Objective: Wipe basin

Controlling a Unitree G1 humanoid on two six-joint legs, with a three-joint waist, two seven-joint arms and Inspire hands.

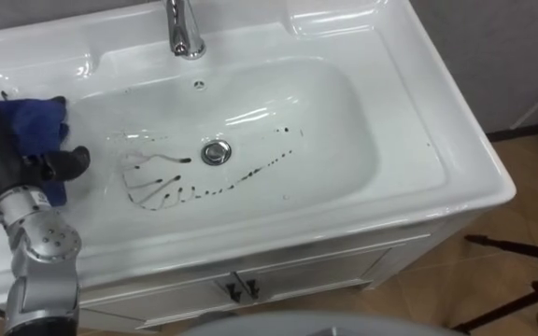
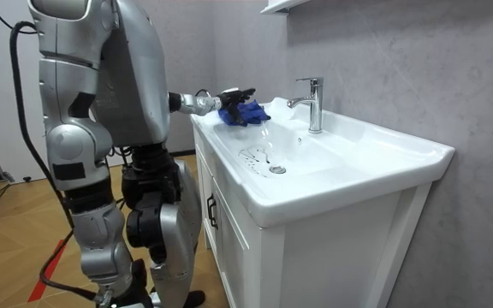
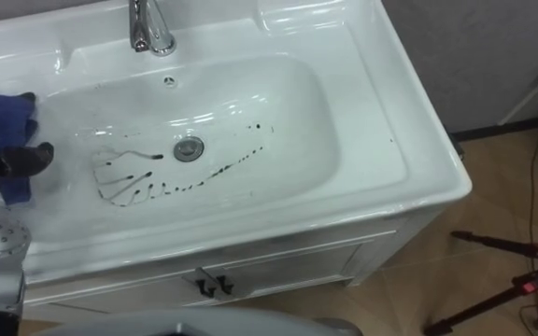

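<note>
At the nine o'clock rim of the basin (image 1: 344, 121), the left hand (image 1: 40, 168) is open against a bunched blue cloth (image 1: 31, 121), ready to scrub. Dark streaks (image 1: 171, 191) at seven o'clock from the drain (image 1: 216, 152) look like the first target.

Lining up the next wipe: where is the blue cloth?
In the left eye view, the blue cloth is at the basin's left rim, against the open left hand, left of the dark streaks.
</note>
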